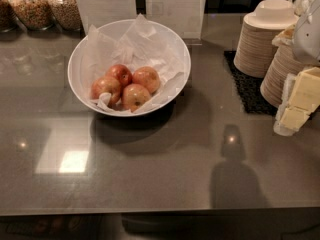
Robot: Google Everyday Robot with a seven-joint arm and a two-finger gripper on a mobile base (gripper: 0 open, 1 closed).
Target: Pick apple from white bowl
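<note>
A wide glossy white bowl with a crumpled white paper liner stands on the grey counter, left of centre. Several near-alike red and yellowish apples lie together in its front part: one at the back, one on the right, one on the left and one at the front. My gripper is at the right edge of the view, well to the right of the bowl and above the counter. Its yellowish fingers stand apart and hold nothing.
Stacks of tan disposable bowls stand on a black mat at the back right, close to my gripper. Glass jars of cereal stand at the back left. Upright sign holders are behind the white bowl. The counter's front edge runs along the bottom.
</note>
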